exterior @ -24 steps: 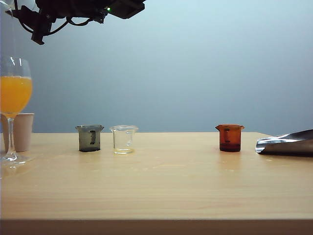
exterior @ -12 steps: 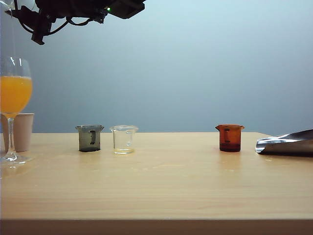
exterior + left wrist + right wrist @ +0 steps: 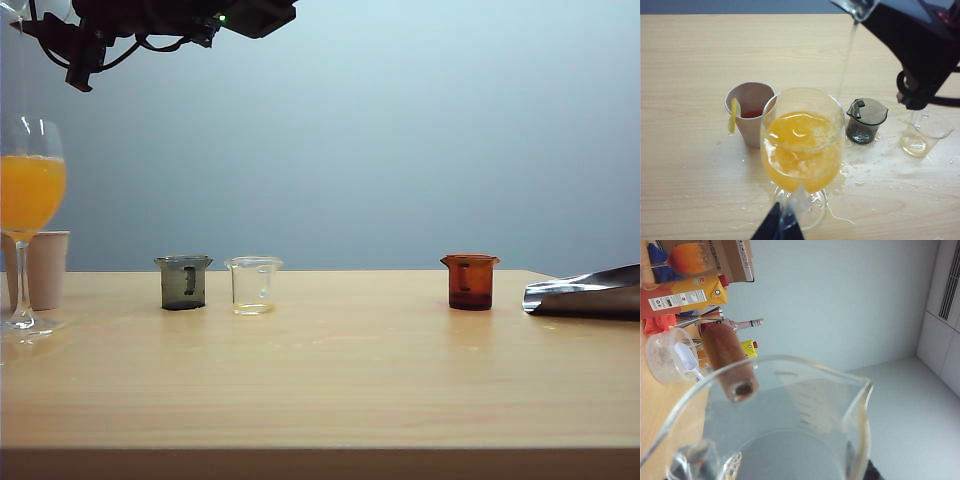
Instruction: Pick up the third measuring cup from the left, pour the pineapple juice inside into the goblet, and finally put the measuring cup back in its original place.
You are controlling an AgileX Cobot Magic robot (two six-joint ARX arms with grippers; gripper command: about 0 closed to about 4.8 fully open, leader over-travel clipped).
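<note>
The goblet (image 3: 28, 190) stands at the table's far left, its bowl half full of orange liquid. In the left wrist view my left gripper (image 3: 781, 227) is shut on the stem of the goblet (image 3: 802, 145), just above the foot. My right gripper (image 3: 780, 467) reaches across high above the goblet. It is shut on the third measuring cup (image 3: 790, 430), a clear cup. The cup is tilted, and a thin pale stream of pineapple juice (image 3: 847, 55) falls from its spout (image 3: 857, 7) towards the goblet's rim.
A beige paper cup (image 3: 750, 112) with a lemon slice stands behind the goblet. A grey measuring cup (image 3: 184, 282) and a clear cup (image 3: 253, 285) stand left of centre. An amber cup (image 3: 470, 281) and a shiny metal object (image 3: 590, 292) are at the right. Spilled drops (image 3: 850, 172) wet the table round the goblet.
</note>
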